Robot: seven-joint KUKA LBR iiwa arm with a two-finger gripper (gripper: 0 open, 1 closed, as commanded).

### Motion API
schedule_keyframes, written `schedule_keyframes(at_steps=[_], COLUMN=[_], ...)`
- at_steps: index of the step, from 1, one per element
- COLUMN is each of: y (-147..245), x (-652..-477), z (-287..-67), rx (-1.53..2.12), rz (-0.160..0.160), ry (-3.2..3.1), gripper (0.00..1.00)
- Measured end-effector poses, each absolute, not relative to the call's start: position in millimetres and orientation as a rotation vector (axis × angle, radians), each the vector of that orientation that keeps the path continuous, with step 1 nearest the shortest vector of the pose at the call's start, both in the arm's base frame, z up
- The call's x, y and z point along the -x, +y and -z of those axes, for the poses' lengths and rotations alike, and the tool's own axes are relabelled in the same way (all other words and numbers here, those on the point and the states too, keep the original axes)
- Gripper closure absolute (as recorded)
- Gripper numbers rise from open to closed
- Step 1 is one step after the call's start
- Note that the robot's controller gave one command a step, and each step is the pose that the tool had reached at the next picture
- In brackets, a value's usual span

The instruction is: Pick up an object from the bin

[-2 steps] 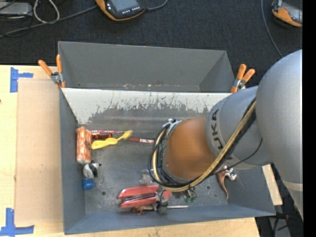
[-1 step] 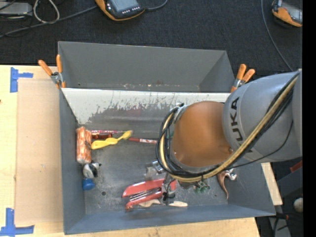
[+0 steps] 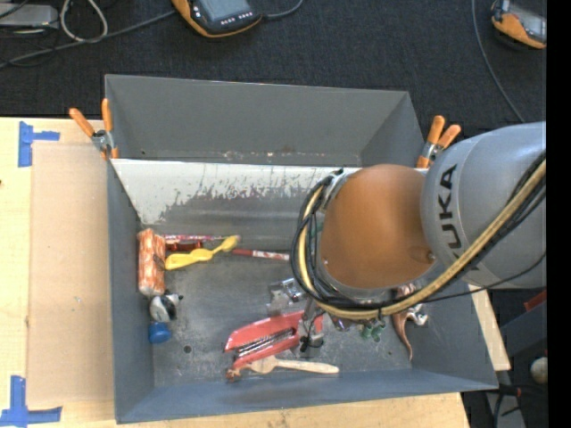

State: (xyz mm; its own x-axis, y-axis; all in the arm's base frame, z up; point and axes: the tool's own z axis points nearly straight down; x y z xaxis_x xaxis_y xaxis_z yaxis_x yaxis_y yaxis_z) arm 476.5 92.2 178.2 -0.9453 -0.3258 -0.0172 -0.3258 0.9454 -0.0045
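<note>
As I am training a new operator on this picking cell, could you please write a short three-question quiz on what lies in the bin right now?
1. True or false: the small blue round cap lies against the grey metal bin's right wall.
2. Which thing lies nearest the gripper? A) yellow plastic spoon-shaped piece B) red flat plastic tool C) orange patterned cylinder
3. Fill in: the pale beige stick lies between the red tool and the bin's ____ wall in the view.
Key: 1 false, it lies near the left wall; 2 B; 3 lower.
</note>
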Motion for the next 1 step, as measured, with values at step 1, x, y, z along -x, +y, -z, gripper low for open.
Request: schedule_keyframes(at_steps=[1], y=[104.1], x=[-488.1], z=[-99.7], rx=[0.814], rz=[0.005], ry=[3.015], gripper=[1.0])
